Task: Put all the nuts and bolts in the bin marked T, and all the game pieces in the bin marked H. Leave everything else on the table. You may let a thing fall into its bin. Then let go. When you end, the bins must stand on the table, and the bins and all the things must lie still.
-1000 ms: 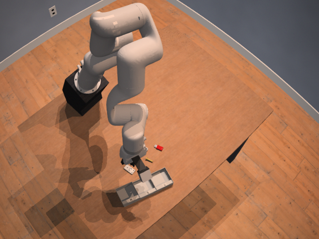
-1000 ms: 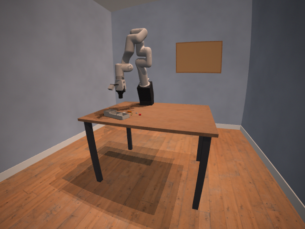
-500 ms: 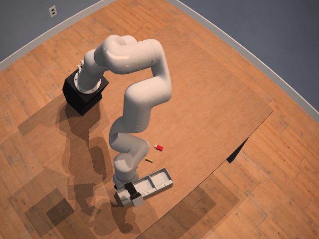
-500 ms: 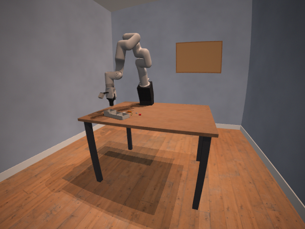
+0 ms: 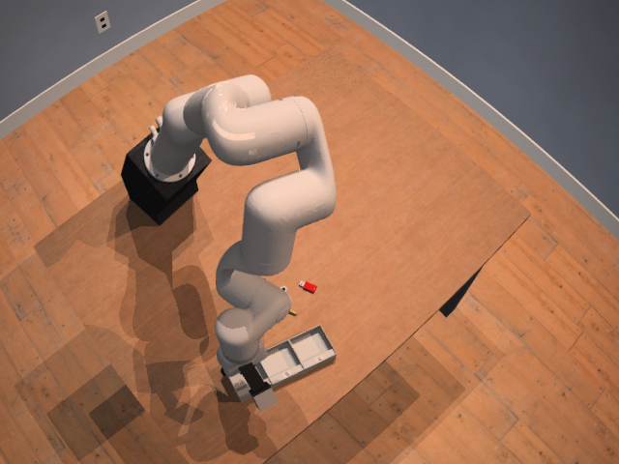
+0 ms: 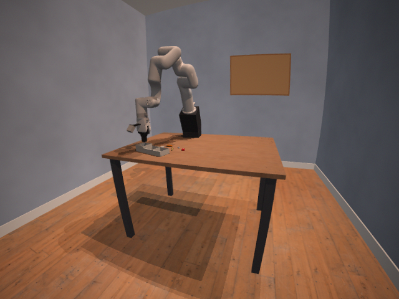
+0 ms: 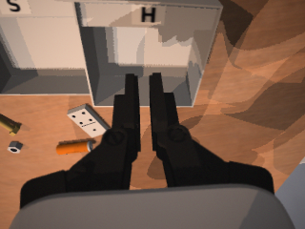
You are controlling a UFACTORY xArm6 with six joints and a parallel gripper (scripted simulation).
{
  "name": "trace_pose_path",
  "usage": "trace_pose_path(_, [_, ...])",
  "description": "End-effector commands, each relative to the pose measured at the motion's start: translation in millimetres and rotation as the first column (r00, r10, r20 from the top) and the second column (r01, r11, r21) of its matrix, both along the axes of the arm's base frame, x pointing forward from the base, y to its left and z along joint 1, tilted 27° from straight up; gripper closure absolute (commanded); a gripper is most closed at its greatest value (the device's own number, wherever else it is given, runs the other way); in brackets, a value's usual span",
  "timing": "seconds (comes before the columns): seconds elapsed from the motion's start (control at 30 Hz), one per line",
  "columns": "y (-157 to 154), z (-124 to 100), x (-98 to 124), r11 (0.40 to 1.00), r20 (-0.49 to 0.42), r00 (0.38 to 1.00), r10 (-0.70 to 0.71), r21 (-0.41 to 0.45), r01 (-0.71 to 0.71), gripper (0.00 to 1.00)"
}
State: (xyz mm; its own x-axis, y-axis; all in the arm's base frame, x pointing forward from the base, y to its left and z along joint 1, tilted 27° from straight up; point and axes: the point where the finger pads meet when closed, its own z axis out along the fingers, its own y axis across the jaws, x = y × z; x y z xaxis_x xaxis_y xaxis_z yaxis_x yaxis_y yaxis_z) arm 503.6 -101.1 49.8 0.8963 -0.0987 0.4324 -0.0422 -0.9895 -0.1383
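Here, domino (image 7: 88,119) just left of slightly open gripper (image 7: 143,82)

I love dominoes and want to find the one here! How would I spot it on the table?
Look at the grey bin row near the table's edge, and find the compartment marked H. Just outside its near wall, left of the black tool, lies the domino. It is the only flat white tile with black dots; beside it are an orange cylinder, a small nut and a brass bolt.

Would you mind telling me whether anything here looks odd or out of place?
The gripper hangs slightly open and holding nothing over the H bin, which looks bare, while the domino lies on the table beside it.
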Motion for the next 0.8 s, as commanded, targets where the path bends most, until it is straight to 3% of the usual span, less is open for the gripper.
trace_pose_path(0.0, [0.1,-6.1,5.4,1.000,0.007,1.000,-0.001,0.000,0.001,0.93])
trace_pose_path(0.4, [3.5,-34.6,19.6,1.000,0.007,1.000,-0.001,0.000,0.001,0.93])
trace_pose_path(0.77, [4.2,-39.9,22.4,1.000,0.007,1.000,-0.001,0.000,0.001,0.93])
